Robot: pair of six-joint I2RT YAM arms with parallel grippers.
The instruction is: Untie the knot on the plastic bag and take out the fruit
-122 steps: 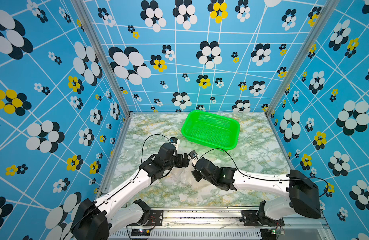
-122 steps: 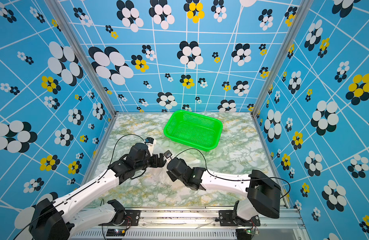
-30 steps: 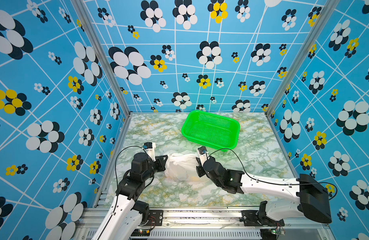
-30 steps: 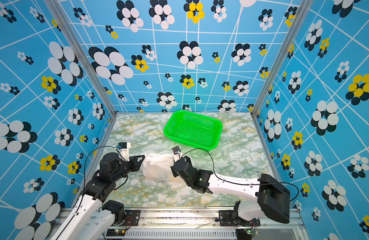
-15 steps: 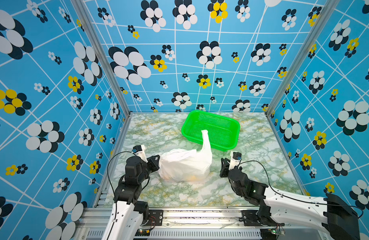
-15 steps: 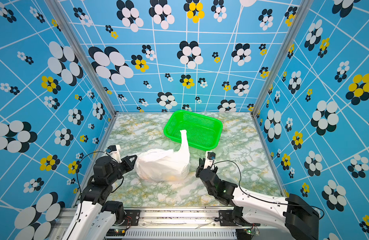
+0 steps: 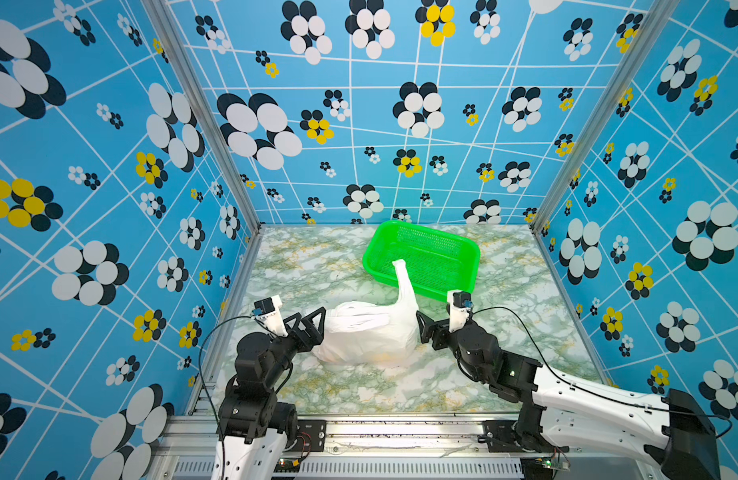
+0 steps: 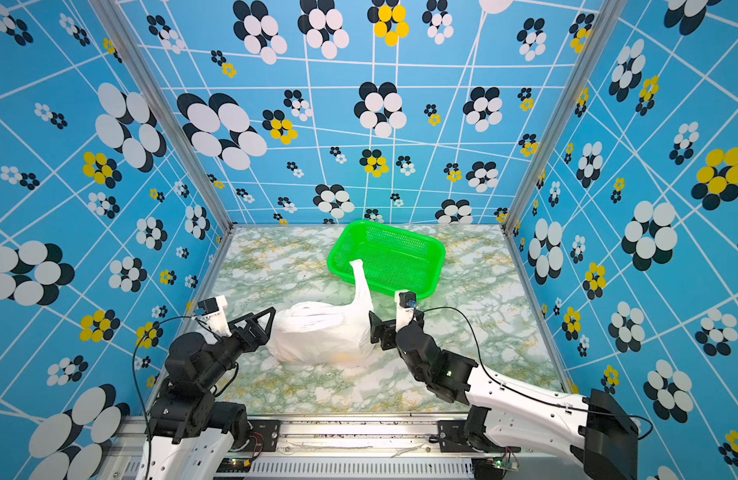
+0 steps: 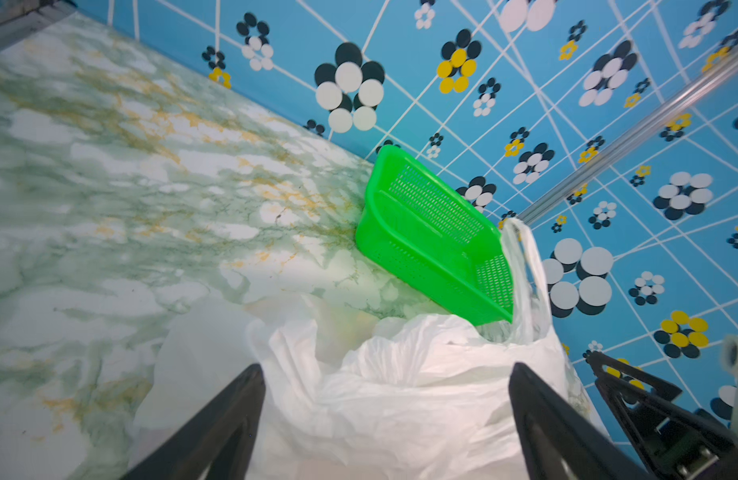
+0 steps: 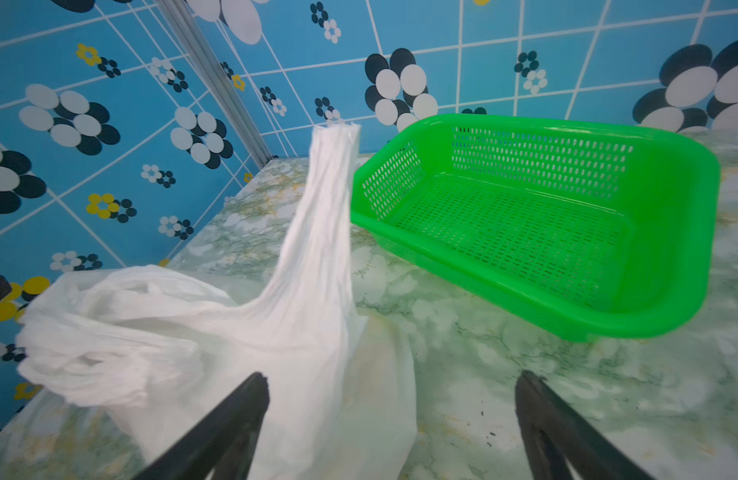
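Left tool (image 7: 311, 328) and right tool (image 7: 426, 332) gape empty, flanking thin crinkly white plastic bag (image 7: 367, 336), front-centre of bench (image 7: 359, 386). I reckon pinching slack film drags it, spilling hidden fruit.

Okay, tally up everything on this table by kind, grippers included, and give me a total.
White plastic bag: 1
Green basket: 1
Grippers: 2, the left gripper and the right gripper, both open
Loose fruit on the table or in the basket: 0; whatever the bag holds is hidden
Total: 4
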